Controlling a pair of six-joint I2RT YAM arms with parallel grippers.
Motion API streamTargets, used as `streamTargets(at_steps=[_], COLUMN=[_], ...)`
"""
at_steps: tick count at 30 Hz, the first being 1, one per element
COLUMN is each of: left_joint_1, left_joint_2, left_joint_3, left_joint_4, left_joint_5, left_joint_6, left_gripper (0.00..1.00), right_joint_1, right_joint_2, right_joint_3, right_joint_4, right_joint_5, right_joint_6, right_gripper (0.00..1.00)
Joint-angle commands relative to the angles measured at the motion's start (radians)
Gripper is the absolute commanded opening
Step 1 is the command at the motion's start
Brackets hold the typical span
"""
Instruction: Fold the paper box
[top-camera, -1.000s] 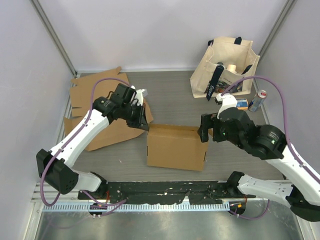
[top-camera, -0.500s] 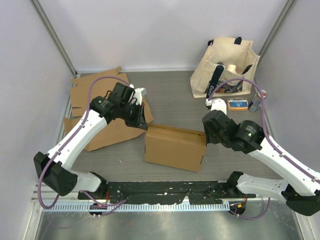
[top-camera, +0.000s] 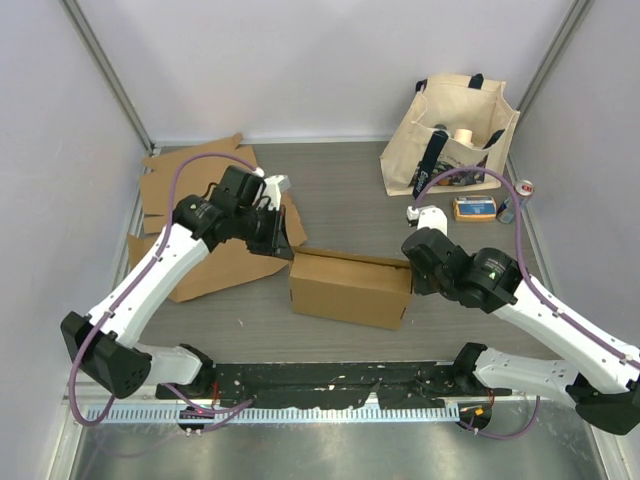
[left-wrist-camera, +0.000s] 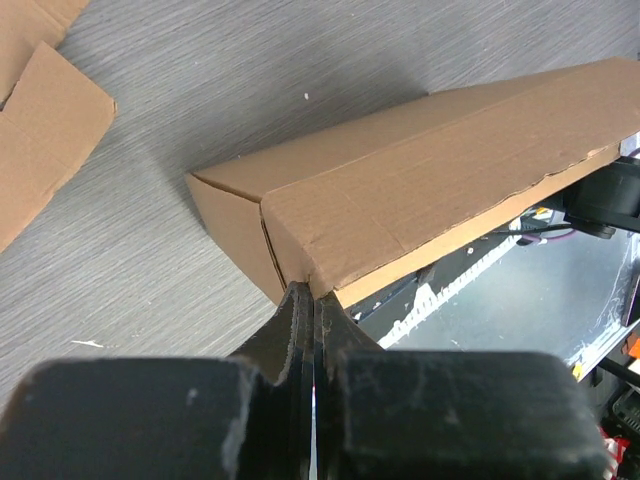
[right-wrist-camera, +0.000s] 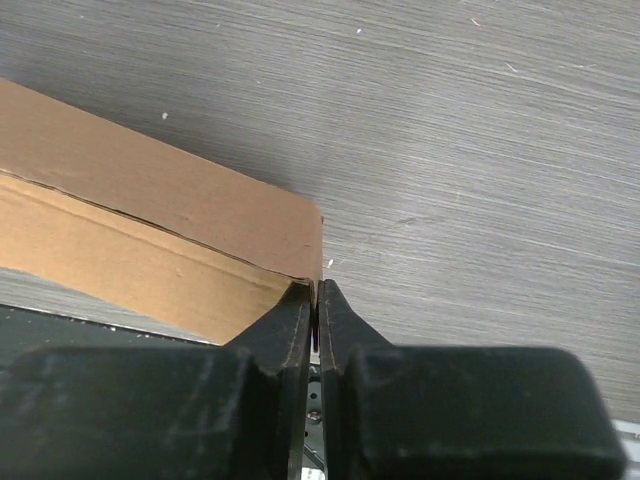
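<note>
The brown corrugated cardboard box (top-camera: 350, 288) lies half collapsed in the middle of the grey wood-grain counter (top-camera: 345, 195), near the arm bases, with one arm at each end. The left tool (left-wrist-camera: 312, 295) is clenched on the thin cardboard at the box's left corner. The right tool (right-wrist-camera: 317, 288) is pinched onto the edge at the right corner, with only a sliver of board between its fingers. Both grips look shallow to me, so the likeliest failure is a corner slipping free if either arm pulls or lifts faster than the other. The box would then spring back open or swing round on the remaining grip. Pulling the two ends apart too hard could tear the board along a crease. Pushing them together could buckle the long panel rather than fold it on its scored line. The left arm also works close to the flat brown cardboard sheets (top-camera: 195, 190) at the rear left, and a wide sweep might drag them along. By count there is one box, two tools, and one cream canvas tote bag (top-camera: 450, 125) at the rear right. One small blue and orange packet (top-camera: 473, 208) lies beside it. The loose sheets overlap, so I can say only that there are several.
</note>
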Motion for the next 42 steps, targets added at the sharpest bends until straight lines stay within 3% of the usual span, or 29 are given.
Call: streamTargets(at_steps=[1,5,14,23,30,35,42], left_joint_1=[0.002,0.002,0.002,0.0,0.0,0.002,-0.006], left_joint_2=[-0.045,-0.056,-0.062,-0.058,-0.058,-0.059,-0.108], left_joint_3=[0.022,-0.007,-0.07,-0.074,-0.068,-0.07,-0.169], left_joint_4=[0.017,0.03,0.082,0.083,0.082,0.086,0.193], left_joint_5=[0.0,0.008,0.038,0.04,0.046,0.051,0.068], left_joint_6=[-0.006,-0.015,-0.04,-0.031,-0.031,-0.034,-0.081], left_gripper=[0.0,0.0,0.0,0.0,0.0,0.0,0.0], right_joint_1=[0.001,0.001,0.001,-0.013,-0.091,-0.094,-0.091], right_joint_2=[-0.004,0.01,0.048,0.068,0.072,0.048,-0.078], right_joint_3=[0.056,0.077,0.127,0.116,0.188,0.102,-0.143], right_joint_4=[0.026,0.028,0.008,-0.007,-0.033,0.031,0.229], right_joint_5=[-0.013,-0.042,-0.021,-0.042,-0.093,-0.125,-0.094], right_joint_6=[0.054,0.123,0.286,0.326,0.325,0.306,0.142], right_gripper=[0.08,0.01,0.01,0.01,0.01,0.01,0.01])
